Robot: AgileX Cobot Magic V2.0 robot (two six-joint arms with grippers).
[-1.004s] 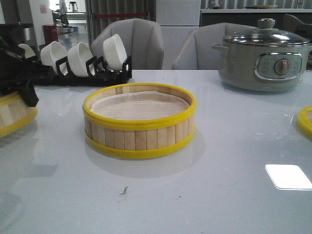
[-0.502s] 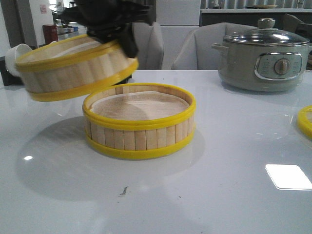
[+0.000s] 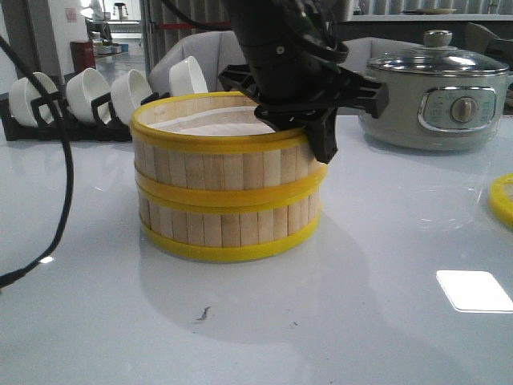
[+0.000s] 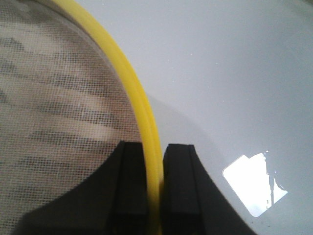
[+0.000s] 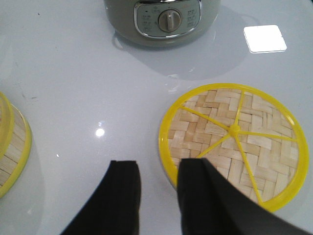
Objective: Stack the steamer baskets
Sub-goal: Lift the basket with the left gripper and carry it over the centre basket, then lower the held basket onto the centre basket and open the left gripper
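Note:
Two steamer baskets stand stacked at the table's middle. The upper basket (image 3: 216, 164) sits on the lower basket (image 3: 228, 227), tilted slightly down to the left. My left gripper (image 3: 317, 141) is shut on the upper basket's yellow top rim (image 4: 149, 127) at its right side, one finger inside over the pale mesh liner (image 4: 58, 98), one outside. My right gripper (image 5: 159, 169) is open and empty above the table. It hangs beside a flat woven lid (image 5: 234, 142) with a yellow rim, and does not show in the front view.
A grey-green electric pot (image 3: 437, 92) with a glass lid stands at the back right; it also shows in the right wrist view (image 5: 166, 19). White bowls in a black rack (image 3: 88, 100) stand at the back left. The lid's edge (image 3: 503, 199) shows at the far right. A black cable (image 3: 64, 176) hangs on the left.
My left gripper carried the upper basket from the far left, up and rightward, and set it down onto the middle basket. It still grips the rim.

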